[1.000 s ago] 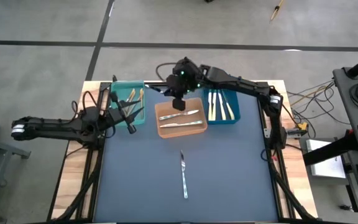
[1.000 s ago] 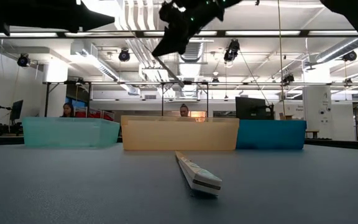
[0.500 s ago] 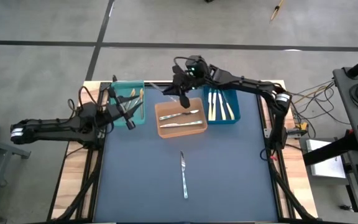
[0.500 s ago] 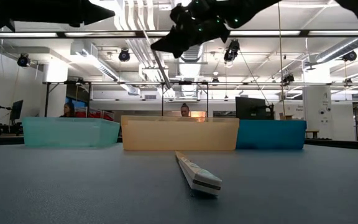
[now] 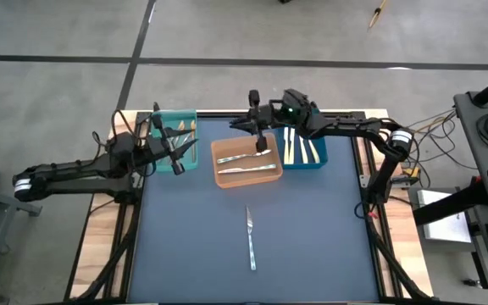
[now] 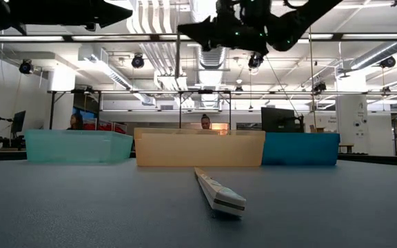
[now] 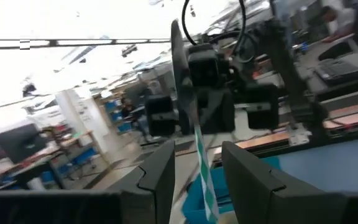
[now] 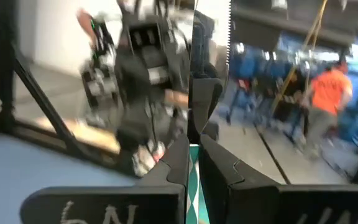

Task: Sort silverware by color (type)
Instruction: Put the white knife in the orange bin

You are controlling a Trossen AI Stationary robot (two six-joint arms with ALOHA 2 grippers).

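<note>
A silver fork lies flat on the dark mat near the middle of the table; it also shows in the low view. Two silver pieces lie in the orange bin. Yellow-handled pieces lie in the blue bin, and gold pieces lie in the teal bin. My right gripper hangs shut on a piece with a teal-and-white handle, high over the orange bin's far edge, pointing level toward the table's left. My left gripper is open and empty at the teal bin's near right corner.
The three bins stand side by side along the far edge of the mat. The wooden table edge frames the mat on the left and right. People show far off in the room behind the table.
My right gripper has risen from above the orange bin and drawn back toward the table's right edge. It has tipped from pointing down to pointing level toward the left.
</note>
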